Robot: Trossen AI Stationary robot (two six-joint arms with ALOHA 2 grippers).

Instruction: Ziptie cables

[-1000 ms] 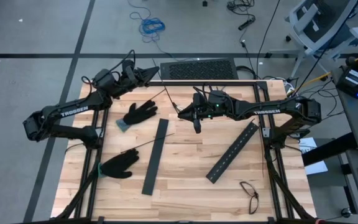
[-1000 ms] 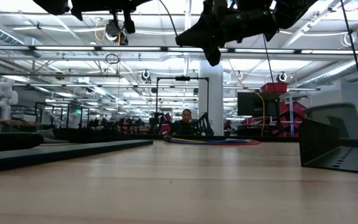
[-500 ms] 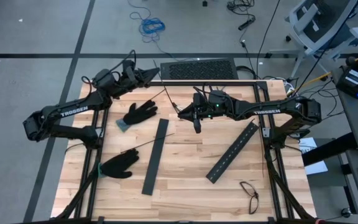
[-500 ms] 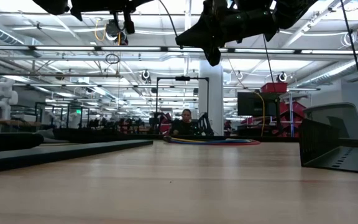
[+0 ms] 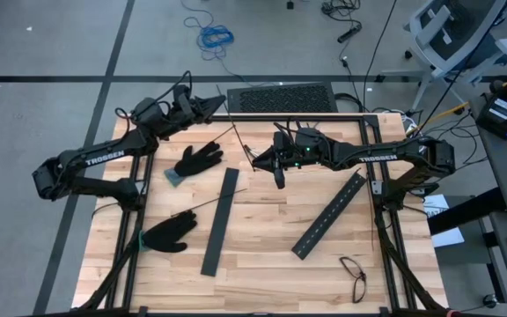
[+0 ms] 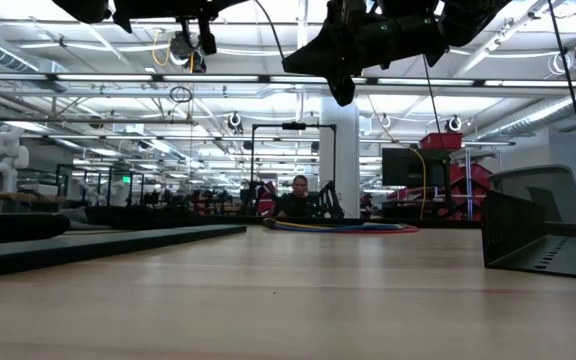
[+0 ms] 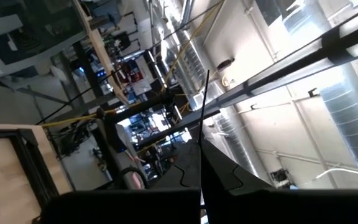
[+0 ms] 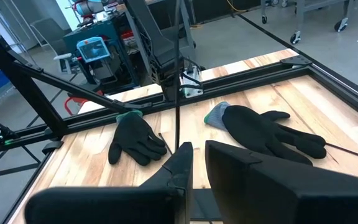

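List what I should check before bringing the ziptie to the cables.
1. Right gripper shut on ziptie: ok, the strip stands between its fingers.
2. Left gripper shut, at the far edge: ok. Whether it grips the thin strip at its fingers: it does.
3. Cables looped by the ziptie: not ok, they lie on the table, ungripped.
4. Spare ziptie on the table: ok.
5. Glove clear of the right arm's path: cannot tell.
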